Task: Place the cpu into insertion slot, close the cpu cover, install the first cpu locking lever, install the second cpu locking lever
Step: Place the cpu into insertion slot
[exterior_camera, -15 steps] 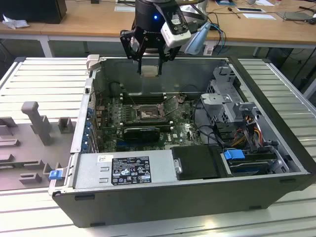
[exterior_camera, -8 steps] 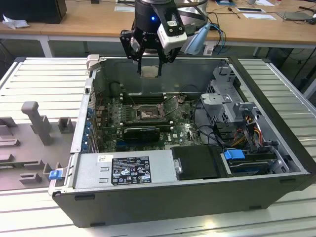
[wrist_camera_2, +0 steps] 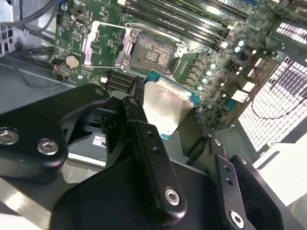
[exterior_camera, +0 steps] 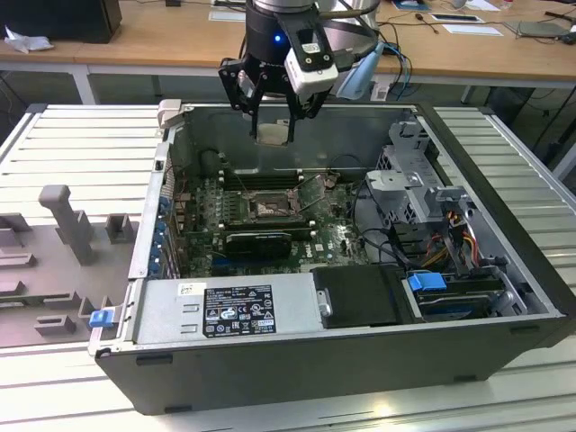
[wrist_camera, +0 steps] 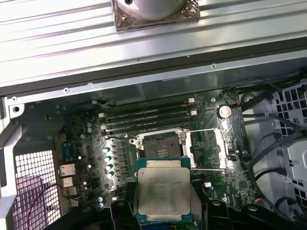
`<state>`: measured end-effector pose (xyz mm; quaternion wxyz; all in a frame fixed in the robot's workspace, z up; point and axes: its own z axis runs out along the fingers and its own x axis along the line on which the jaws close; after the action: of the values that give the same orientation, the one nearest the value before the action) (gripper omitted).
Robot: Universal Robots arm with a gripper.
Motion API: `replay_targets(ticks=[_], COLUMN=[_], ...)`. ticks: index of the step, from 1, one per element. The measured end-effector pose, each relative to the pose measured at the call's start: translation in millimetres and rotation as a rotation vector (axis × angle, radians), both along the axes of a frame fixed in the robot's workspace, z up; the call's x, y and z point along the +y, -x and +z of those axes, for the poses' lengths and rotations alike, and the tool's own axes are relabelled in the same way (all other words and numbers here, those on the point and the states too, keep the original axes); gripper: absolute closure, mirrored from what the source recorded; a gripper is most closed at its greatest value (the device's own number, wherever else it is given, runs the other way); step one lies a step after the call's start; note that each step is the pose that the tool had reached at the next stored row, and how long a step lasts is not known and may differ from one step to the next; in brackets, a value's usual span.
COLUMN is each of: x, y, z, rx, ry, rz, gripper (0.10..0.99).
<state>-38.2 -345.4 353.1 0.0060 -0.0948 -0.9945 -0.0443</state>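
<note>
The cpu (wrist_camera: 164, 189) hangs in the air, clamped by its edges in the closed pincer (exterior_camera: 273, 124), above the open computer case (exterior_camera: 297, 360) and near its far wall in the exterior view. Below it, mid-motherboard (exterior_camera: 335, 238), the insertion slot (wrist_camera: 163, 143) lies bare, with the cpu cover (wrist_camera_2: 128, 44) swung open just beside it.

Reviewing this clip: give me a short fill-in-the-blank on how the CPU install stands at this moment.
The gripper is shut on the ____.
The insertion slot is ____, with nothing seated in it.
The cpu cover beside it stands swung ____.
Missing words: cpu; empty; open.
</note>
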Motion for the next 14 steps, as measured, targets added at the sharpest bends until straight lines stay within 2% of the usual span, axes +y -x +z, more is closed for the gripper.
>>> replay_targets(ticks=[3,6,14], x=[0.0,0.0,0.0], y=[0.0,0.0,0.0], z=[-0.3,-0.9,-1.1], rx=[0.0,0.0,-0.0001], ry=[0.0,0.0,0.0], rz=[-0.036,-0.103,-0.202], gripper=[0.557,0.557,0.557])
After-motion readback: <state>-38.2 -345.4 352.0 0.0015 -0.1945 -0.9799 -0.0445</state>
